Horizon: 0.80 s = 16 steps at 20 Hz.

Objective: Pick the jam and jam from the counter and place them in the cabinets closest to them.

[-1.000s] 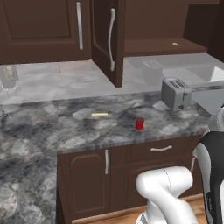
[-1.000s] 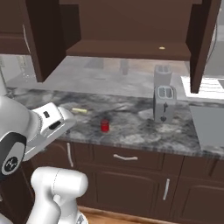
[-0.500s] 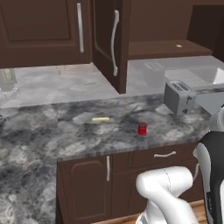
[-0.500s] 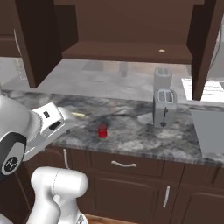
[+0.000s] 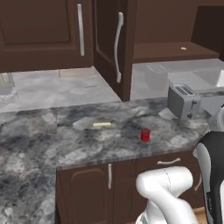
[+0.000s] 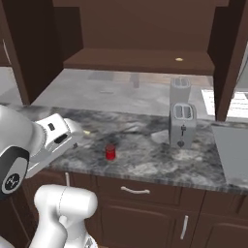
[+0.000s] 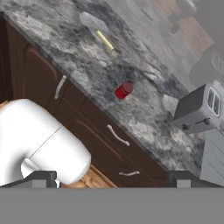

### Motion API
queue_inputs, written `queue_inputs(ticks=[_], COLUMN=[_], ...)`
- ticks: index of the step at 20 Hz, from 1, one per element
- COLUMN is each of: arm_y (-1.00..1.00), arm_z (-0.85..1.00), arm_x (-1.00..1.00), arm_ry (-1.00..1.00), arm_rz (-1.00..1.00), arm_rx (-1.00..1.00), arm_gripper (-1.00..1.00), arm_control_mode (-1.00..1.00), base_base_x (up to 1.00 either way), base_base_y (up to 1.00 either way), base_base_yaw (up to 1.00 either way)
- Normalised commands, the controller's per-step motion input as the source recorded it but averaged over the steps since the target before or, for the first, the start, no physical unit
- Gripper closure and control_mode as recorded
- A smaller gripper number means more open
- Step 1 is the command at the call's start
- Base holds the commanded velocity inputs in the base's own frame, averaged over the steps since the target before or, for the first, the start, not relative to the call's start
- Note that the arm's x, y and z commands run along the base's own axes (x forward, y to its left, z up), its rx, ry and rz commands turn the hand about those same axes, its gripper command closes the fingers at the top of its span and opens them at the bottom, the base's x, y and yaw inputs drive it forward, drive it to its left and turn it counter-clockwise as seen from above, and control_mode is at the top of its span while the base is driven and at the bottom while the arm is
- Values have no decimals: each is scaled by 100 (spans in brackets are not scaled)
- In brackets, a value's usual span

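Observation:
A small red jam jar point(image 5: 145, 134) stands upright on the dark marbled counter point(image 5: 52, 144), in front of the open cabinet point(image 5: 170, 52). The right base view shows the jar point(image 6: 111, 152) just right of my white hand, below the brown shelf point(image 6: 135, 60). From the hand view the jar point(image 7: 124, 90) lies well ahead of my gripper point(image 7: 113, 178). The gripper is open, its two tips wide apart with nothing between them. The cabinet door point(image 5: 114, 43), with a long silver handle, stands swung out over the counter.
A silver toaster point(image 5: 183, 101) point(image 6: 182, 125) point(image 7: 199, 109) stands right of the jar. A thin yellow stick point(image 5: 101, 124) point(image 7: 104, 40) lies to the jar's left. A small yellow item point(image 6: 179, 59) sits on the shelf. Low cupboards with drawers point(image 6: 135, 191) run under the counter edge.
The whole scene has slid downward and grown larger in both base views, so the base has moved. The jar, stick and toaster keep their places on the counter. The gripper stays open.

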Motion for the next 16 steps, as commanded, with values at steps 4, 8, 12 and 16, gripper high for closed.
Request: queue_inputs(ticks=[4,8,12,16], arm_y=[0,0,0,0], arm_z=[0,0,0,0], arm_x=[0,0,0,0], arm_ry=[0,0,0,0], arm_rz=[0,0,0,0], arm_rx=[0,0,0,0], arm_gripper=[-100,-100,-100,-100], arm_control_mode=[100,100,100,100], base_base_x=[38,37,31,25], base_base_y=[-16,-16,-17,-16], base_base_yaw=[0,0,0,0])
